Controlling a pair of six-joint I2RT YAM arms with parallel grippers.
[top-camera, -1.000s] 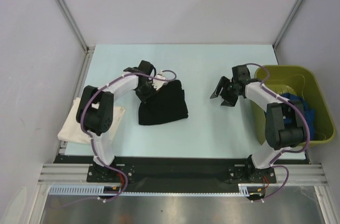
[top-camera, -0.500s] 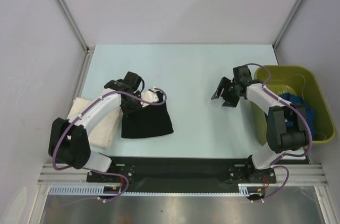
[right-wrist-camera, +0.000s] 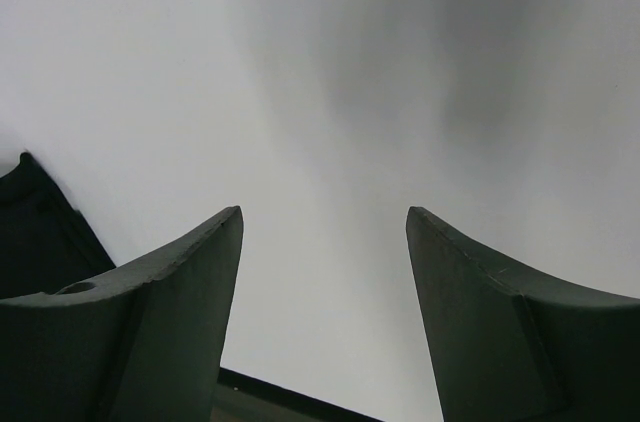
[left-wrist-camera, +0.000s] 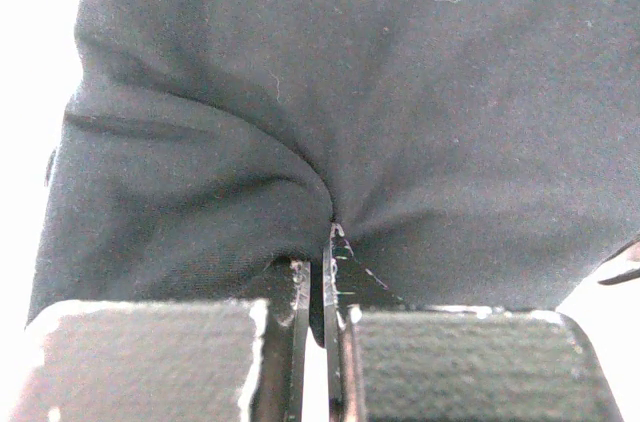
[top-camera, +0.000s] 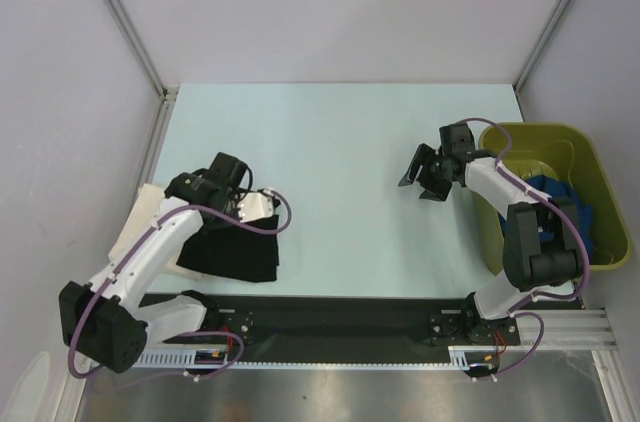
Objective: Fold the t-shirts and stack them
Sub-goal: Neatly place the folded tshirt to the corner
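Currently clamping black tee (top-camera: 235, 254) in left gripper (left-wrist-camera: 321, 247), cream tee (top-camera: 143, 204) just to its left; right gripper (right-wrist-camera: 322, 212) parted, farther off.

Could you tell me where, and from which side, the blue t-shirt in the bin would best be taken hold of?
Probably pinch a bunched fold at the top of the blue t-shirt, coming straight down from above. It lies crumpled inside the yellow bin, whose walls block a sideways approach. The open right end effector is the nearer one.
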